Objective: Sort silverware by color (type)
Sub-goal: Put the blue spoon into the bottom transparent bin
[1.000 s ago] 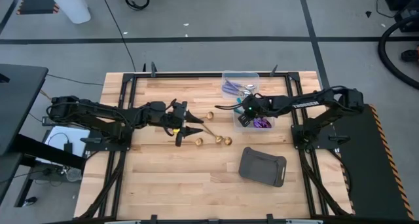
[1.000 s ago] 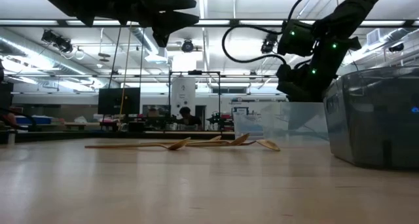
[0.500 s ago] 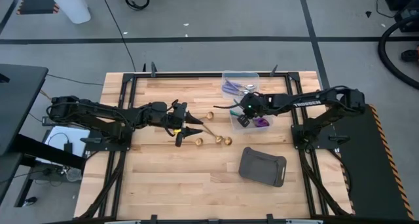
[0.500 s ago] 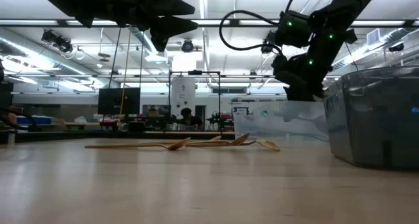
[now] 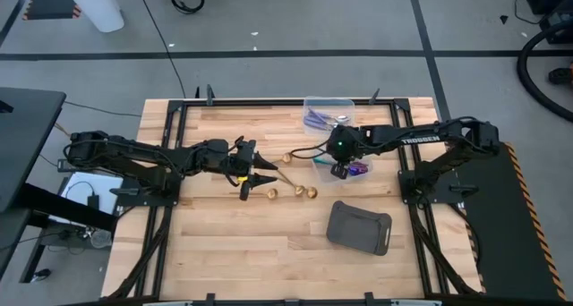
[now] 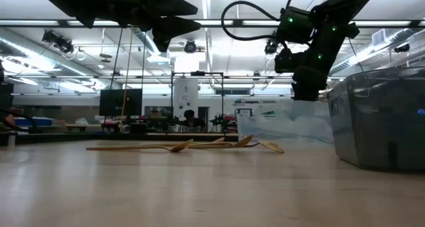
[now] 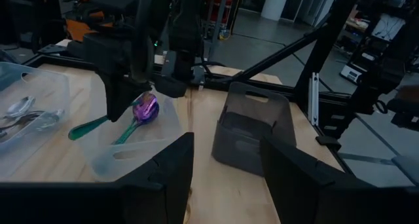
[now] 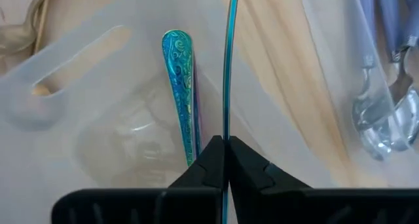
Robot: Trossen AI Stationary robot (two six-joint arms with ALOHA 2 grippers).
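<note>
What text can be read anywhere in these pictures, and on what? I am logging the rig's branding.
"TROSSEN": white letters along the right arm in the high view, small but legible.
Signs in the room beyond the table in the low view: too small to read.
No text on the silverware or the dark grey tray.

A robotics lab — long ceiling lights [image 6: 99, 22], equipment benches [image 6: 60, 124], taped floor [image 5: 295, 54] around the wooden table [image 5: 233, 252].

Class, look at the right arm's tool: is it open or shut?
Shut. In the right wrist view the right tool's two dark fingers meet, pinching the edge of a slim iridescent teal utensil above the clear plastic tub.
</note>
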